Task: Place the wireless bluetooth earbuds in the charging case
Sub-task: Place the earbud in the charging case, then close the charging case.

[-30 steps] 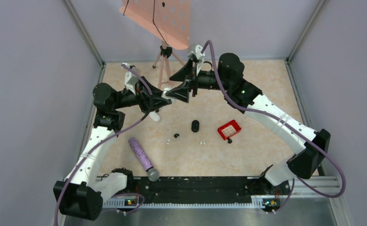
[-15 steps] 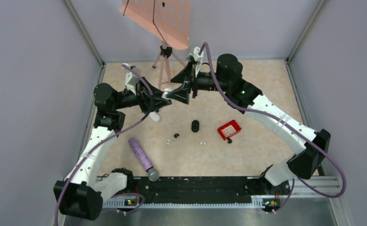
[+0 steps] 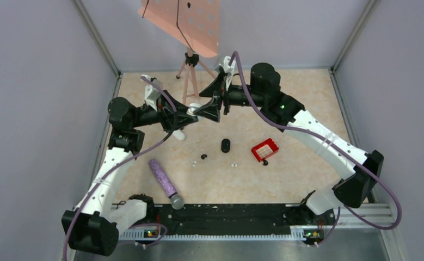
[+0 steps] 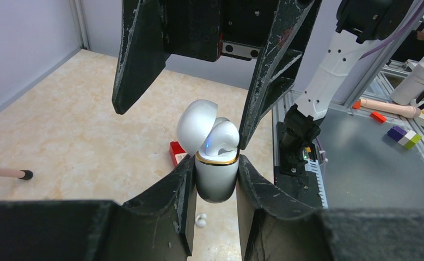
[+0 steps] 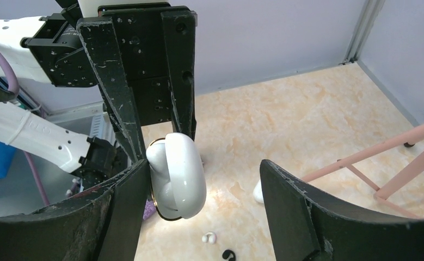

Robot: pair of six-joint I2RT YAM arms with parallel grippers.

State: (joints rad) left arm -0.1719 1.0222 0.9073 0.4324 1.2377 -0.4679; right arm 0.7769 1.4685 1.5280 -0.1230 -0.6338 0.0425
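Observation:
My left gripper (image 4: 215, 163) is shut on the white charging case (image 4: 215, 178) and holds it upright above the table, lid (image 4: 195, 126) swung open. The case's white inside shows above the gold rim. My right gripper (image 5: 201, 166) is open and straddles the case (image 5: 179, 174) from the other side, with one fingertip against the case's side. In the top view both grippers meet at the case (image 3: 194, 106). Two white earbuds (image 3: 192, 162) (image 3: 234, 164) lie on the table below; one earbud (image 5: 208, 237) shows in the right wrist view.
A black capsule (image 3: 225, 145), a small black hook (image 3: 203, 156), a red square basket (image 3: 264, 149) and a purple-handled microphone (image 3: 165, 182) lie on the table. A pink music stand (image 3: 183, 22) on a tripod stands at the back. A white object (image 3: 179, 134) lies under my left arm.
My right gripper has hardly moved at the case and its jaws have opened a little. The left gripper holds still with the case.

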